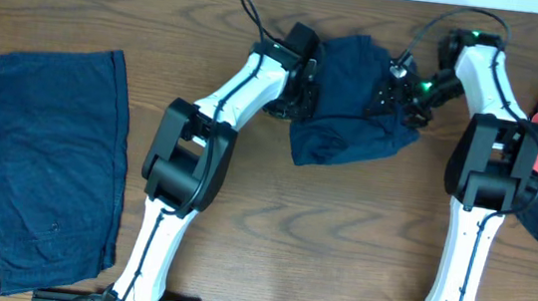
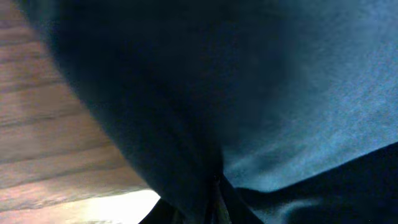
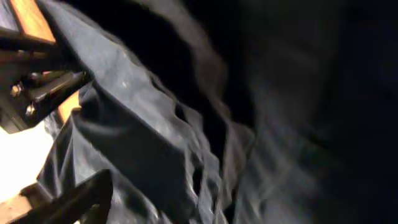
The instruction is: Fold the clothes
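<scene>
Here's the left arm [image 1: 241, 82], smooth white shells between bulky black joint housings, a thin black cable [image 1: 247, 10] looping off its wrist. The right arm [image 1: 467, 241] matches, white and black, green indicator lights [image 1: 475, 35] glowing, its own black cable loop [image 1: 463, 16] up top.

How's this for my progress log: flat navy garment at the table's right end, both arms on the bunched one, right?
No: the overhead view shows the flat navy garment at the left end of the table; the rest holds.
</scene>
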You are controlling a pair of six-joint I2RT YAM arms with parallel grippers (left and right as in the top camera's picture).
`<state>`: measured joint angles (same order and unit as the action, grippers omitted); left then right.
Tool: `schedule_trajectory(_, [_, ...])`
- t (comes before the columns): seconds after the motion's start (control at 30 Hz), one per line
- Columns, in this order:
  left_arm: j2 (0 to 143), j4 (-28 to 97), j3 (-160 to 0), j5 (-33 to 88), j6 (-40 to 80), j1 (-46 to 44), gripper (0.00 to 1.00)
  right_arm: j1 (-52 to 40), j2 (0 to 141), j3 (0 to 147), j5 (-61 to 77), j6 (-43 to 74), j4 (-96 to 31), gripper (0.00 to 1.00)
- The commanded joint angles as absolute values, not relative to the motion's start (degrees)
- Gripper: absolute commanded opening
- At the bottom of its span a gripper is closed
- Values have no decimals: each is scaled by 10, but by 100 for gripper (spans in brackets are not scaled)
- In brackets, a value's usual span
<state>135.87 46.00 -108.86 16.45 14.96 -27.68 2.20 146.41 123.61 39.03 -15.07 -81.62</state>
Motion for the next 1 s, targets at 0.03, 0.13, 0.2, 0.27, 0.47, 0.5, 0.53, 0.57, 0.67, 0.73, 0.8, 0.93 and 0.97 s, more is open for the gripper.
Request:
schedule_trajectory(0.03, [1373, 460, -1088, 168, 146, -293, 16, -6, 1489, 1231, 354, -114, -799, 47])
schedule_trajectory(0.13, [1373, 460, -1088, 168, 146, -291, 16, -8, 1489, 1231, 354, -99, -791, 11])
schedule_trajectory(0.2, [1373, 462, -1088, 168, 146, -291, 16, -8, 1489, 1231, 353, -90, -785, 2])
schedule_trajectory(0.27, [1373, 463, -1088, 168, 146, -291, 17, -8, 1489, 1231, 349, -78, -776, 1])
schedule_trajectory(0.47, [1373, 467, -1088, 168, 146, -288, 98, -8, 1488, 1232, 340, -62, -751, 1])
schedule_trajectory(0.5, [1373, 467, -1088, 168, 146, -285, 98, -8, 1487, 1236, 329, -60, -751, 1])
schedule_trajectory(0.53, [1373, 468, -1088, 168, 147, -283, 98, -8, 1487, 1242, 314, -55, -753, 1])
schedule_trajectory(0.57, [1373, 469, -1088, 168, 147, -280, 98, -8, 1487, 1249, 300, -51, -757, 1])
schedule_trajectory(0.67, [1368, 469, -1088, 169, 147, -269, 98, -8, 1482, 1284, 272, -51, -782, 1])
schedule_trajectory(0.73, [1362, 469, -1089, 168, 147, -261, 98, -8, 1474, 1310, 263, -49, -796, 1])
schedule_trajectory(0.8, [1353, 465, -1089, 168, 147, -252, 98, -8, 1464, 1336, 250, -47, -804, 1])
schedule_trajectory(0.93, [1333, 456, -1090, 168, 151, -229, 98, -8, 1442, 1386, 222, -28, -812, 1])
schedule_trajectory(0.97, [1329, 454, -1091, 169, 151, -222, 98, -7, 1436, 1399, 218, -26, -815, 1])
